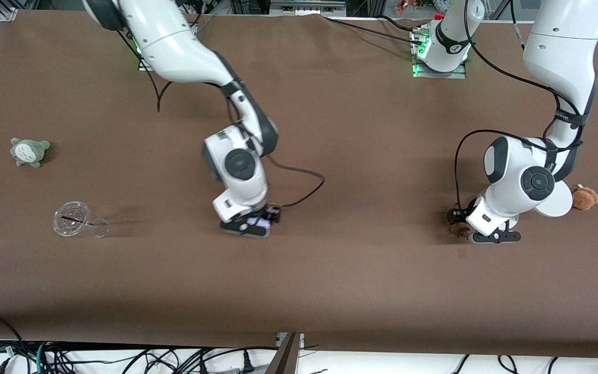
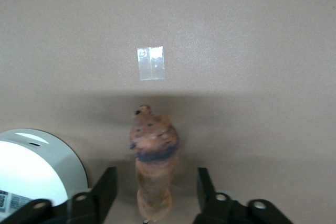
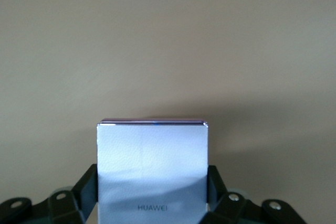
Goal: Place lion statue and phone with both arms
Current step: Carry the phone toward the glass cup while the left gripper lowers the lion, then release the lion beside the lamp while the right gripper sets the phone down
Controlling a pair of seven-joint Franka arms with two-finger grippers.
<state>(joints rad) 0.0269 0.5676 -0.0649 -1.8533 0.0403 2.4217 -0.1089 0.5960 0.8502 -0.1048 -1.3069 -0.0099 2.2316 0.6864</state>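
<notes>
Item: my left fingers [image 2: 155,190] are straddling the lion statue [image 2: 153,158] spread and centred; my right fingers [image 3: 152,195] are pinching the phone [image 3: 152,169], keeping it level over the surface [image 1: 361,156].

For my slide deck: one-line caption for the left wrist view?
Left gripper, fingers open, straddles the lion statue on the table.
</notes>
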